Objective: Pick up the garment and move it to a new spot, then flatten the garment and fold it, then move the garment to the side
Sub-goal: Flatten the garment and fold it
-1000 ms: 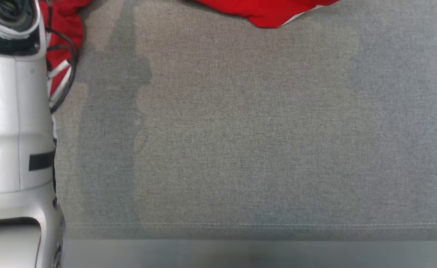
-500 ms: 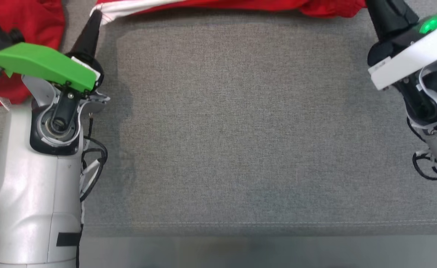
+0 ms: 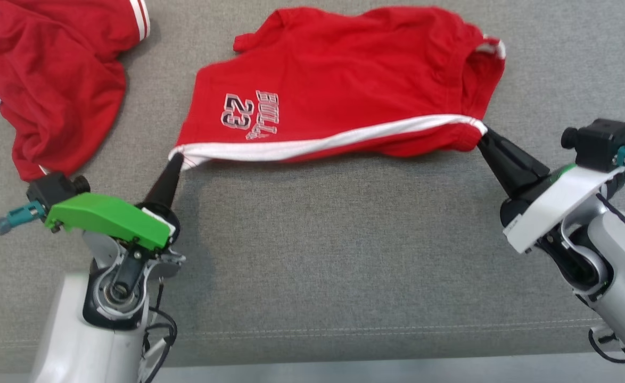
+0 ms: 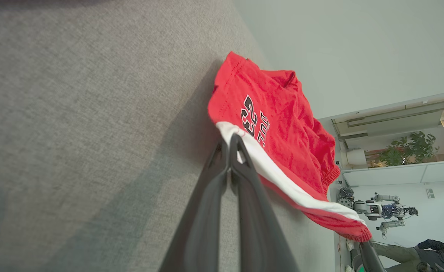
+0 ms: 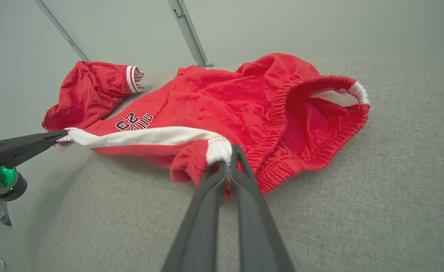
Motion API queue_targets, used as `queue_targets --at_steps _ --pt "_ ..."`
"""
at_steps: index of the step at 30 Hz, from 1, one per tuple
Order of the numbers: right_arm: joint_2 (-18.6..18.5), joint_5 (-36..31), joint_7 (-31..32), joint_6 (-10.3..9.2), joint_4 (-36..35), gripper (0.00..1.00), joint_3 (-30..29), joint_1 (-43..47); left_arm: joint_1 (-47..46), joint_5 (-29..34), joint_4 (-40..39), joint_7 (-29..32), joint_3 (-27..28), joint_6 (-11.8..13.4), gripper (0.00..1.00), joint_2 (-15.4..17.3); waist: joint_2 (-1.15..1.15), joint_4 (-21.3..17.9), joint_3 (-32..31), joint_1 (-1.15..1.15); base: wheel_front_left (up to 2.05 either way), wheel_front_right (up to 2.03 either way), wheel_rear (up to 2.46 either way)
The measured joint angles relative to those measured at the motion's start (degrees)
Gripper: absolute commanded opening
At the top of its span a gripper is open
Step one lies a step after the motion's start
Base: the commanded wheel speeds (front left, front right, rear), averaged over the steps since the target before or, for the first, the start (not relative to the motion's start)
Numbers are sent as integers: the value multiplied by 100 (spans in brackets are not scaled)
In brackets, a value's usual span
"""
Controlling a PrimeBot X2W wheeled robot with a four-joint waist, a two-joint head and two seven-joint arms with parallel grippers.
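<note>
- Head view: garment [image 3: 334, 80], red shorts, lies across the upper middle of the frame on the grey cloth surface [image 3: 344, 255]. Its white stripe [image 3: 318, 144] is stretched along the lower edge.
- Left gripper [image 3: 175, 159] is pinched shut on the left end of the stripe, at the hem corner. Right gripper [image 3: 484, 135] is pinched shut on the right end, by the waist.
- Second red piece [image 3: 51, 80] sits crumpled at upper left, apart from the shorts and close to the left arm.
- My read: this is the carry/lay-out step. Hold both pinches, keep the stripe taut and level, and move both arms at the same rate toward the bare area at lower centre so the far half trails out flat.
- Lower both ends together. Slack on one side will likely bunch the waist end. Steer clear of the upper-left piece.
- Writing: print [image 3: 248, 114] reads "23" with "BULL" beside it, sideways from here. Any last letter is unclear.
- Left wrist view: fingers meet at frame centre with the white corner nipped between the tips and no gap. Shorts run off to the lower right, "23" legible. Another robot [image 4: 381, 209] and a plant [image 4: 411, 147] are in the background at right; no readable text there.
- Right wrist view: fingers closed on the stripe end just beside the elastic waistband [image 5: 282, 109]. The waist opening gapes at right, so it needs smoothing once down. "23" readable at left centre, adjoining letters too skewed to confirm.
</note>
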Motion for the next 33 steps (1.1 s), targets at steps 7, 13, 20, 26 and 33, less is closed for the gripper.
queue_targets --at_steps 7,13,20,26,33 --pt "-233 66 143 5 -31 0 264 605 799 -88 -394 48 -127 100 0 -1 0 -48 -569 0 0 0 0" --pt "-453 85 259 37 -153 0 487 1036 1279 -82 -949 147 -335 268 0 9 0 -51 -975 0 0 0 0" --pt "-638 23 321 53 -439 0 687 1395 1876 37 -1615 276 -502 464 0 52 0 4 -1249 0 0 0 0" --pt "-590 141 492 55 -759 0 950 1703 2313 64 -1992 270 -341 556 0 164 0 64 -1276 0 0 0 0" --pt "-613 268 733 55 -1080 0 1187 2025 2660 116 -2506 249 -92 628 0 292 0 40 -1247 0 0 0 0"
